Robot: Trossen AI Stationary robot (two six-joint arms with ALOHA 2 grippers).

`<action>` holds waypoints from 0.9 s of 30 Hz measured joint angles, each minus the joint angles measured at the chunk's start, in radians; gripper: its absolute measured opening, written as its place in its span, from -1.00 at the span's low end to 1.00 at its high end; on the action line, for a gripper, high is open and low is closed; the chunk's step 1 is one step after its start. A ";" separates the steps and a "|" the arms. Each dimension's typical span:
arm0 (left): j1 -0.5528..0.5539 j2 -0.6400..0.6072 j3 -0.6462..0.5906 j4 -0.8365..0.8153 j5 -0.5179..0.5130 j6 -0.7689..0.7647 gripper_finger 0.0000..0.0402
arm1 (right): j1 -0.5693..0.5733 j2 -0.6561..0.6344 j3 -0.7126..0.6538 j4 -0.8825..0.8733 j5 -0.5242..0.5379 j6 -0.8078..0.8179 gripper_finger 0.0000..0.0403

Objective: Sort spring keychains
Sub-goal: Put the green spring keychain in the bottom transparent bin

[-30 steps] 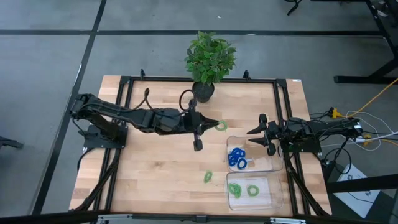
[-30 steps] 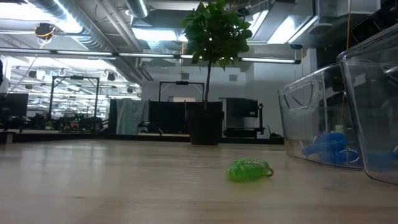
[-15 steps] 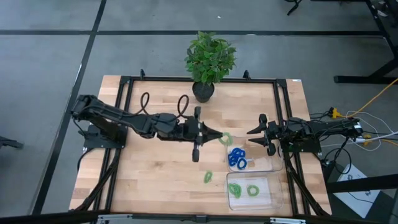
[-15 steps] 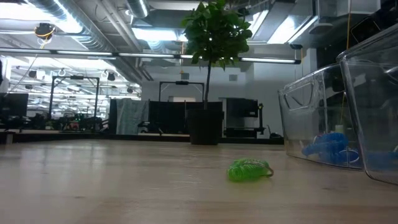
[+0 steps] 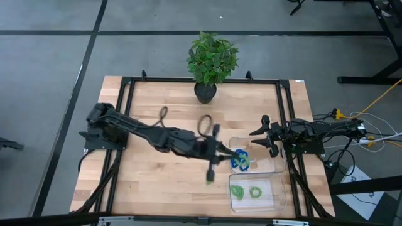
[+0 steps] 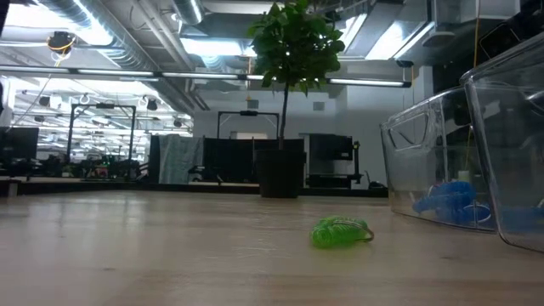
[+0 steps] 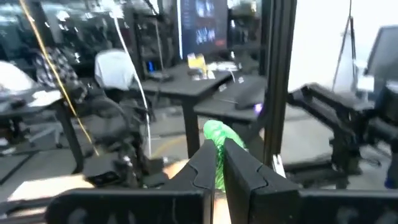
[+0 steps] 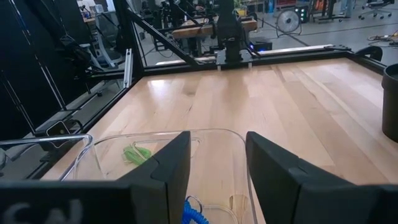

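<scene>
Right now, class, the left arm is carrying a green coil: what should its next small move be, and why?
Probably carry on toward the tray of green coils. The left gripper is shut on a green keychain and sits at the tray holding blue ones, the wrong colour. One green keychain lies loose on the table. The right gripper waits, open.

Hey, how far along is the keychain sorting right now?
Done: blue coiled keychains lie in one clear plastic tray, and two green coiled keychains in the other clear tray. In hand: the left claw grips a green keychain. Left: one green keychain on the wooden table. The right claw waits open.
</scene>
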 joint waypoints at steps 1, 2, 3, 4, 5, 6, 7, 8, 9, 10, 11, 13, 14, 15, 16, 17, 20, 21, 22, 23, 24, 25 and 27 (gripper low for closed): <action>-0.003 0.024 0.030 -0.028 0.007 0.001 -0.95 | 0.000 0.000 0.000 0.000 0.000 0.000 -0.24; -0.005 0.052 0.065 -0.048 0.018 0.001 -0.95 | 0.000 0.000 0.000 0.000 0.000 0.000 -0.24; -0.006 0.078 0.099 -0.054 0.030 0.002 -0.95 | 0.000 0.000 0.000 0.000 0.000 0.000 -0.24; -0.006 0.099 0.128 -0.080 0.037 0.004 -0.95 | 0.000 0.000 0.000 0.000 0.000 0.000 -0.24; -0.006 0.123 0.158 -0.092 0.047 0.008 -0.95 | 0.000 0.000 0.000 0.000 0.000 0.000 -0.24; -0.006 0.149 0.187 -0.097 0.054 0.013 -0.95 | 0.000 0.000 0.000 0.000 0.000 0.000 -0.24; -0.006 0.171 0.212 -0.116 0.058 0.015 -0.95 | 0.000 0.000 0.000 0.000 0.000 0.000 -0.24; -0.006 0.193 0.235 -0.131 0.060 0.016 -0.95 | 0.000 0.000 0.000 0.000 0.000 0.000 -0.24; -0.006 0.217 0.259 -0.134 0.065 0.016 -0.95 | 0.000 0.000 0.000 0.000 0.000 0.000 -0.24; -0.006 0.234 0.278 -0.142 0.075 0.016 -0.95 | 0.000 0.000 0.000 0.000 0.000 0.000 -0.24; -0.006 0.249 0.294 -0.155 0.083 0.016 -0.95 | 0.000 0.000 0.000 0.000 0.000 0.000 -0.24; -0.006 0.277 0.323 -0.149 0.107 0.016 -0.95 | 0.000 0.000 0.000 0.000 0.000 0.000 -0.24; -0.006 0.287 0.333 -0.156 0.115 0.016 -0.95 | 0.000 0.000 0.000 0.000 0.000 0.000 -0.24; -0.006 0.298 0.343 -0.157 0.127 0.016 -0.95 | 0.000 0.000 0.000 0.000 0.000 0.000 -0.24; -0.006 0.306 0.350 -0.156 0.138 0.016 -0.95 | 0.000 0.000 0.000 0.000 0.000 0.000 -0.24; -0.008 0.312 0.355 -0.157 0.146 0.016 -0.95 | 0.000 0.000 0.000 0.000 0.000 0.000 -0.24; -0.013 0.323 0.363 -0.152 0.150 0.016 -0.95 | 0.000 0.000 0.000 0.000 0.000 0.000 -0.24; -0.015 0.325 0.363 -0.154 0.150 0.016 -0.95 | 0.000 0.000 0.000 0.000 0.000 0.000 -0.24; -0.015 0.325 0.360 -0.154 0.152 0.016 -0.95 | 0.000 0.000 0.000 0.000 0.000 0.000 -0.24; -0.015 0.326 0.356 -0.155 0.159 0.016 -0.95 | 0.000 0.000 0.000 0.000 0.000 0.000 -0.24; -0.015 0.332 0.356 -0.150 0.171 0.016 -0.94 | 0.000 0.000 0.000 0.000 0.000 0.000 -0.24; -0.015 0.338 0.356 -0.149 0.186 0.016 -0.94 | 0.000 0.000 0.000 0.000 0.000 0.000 -0.24; -0.014 0.346 0.353 -0.169 0.222 0.015 -0.94 | 0.000 0.000 0.000 0.000 0.000 0.000 -0.24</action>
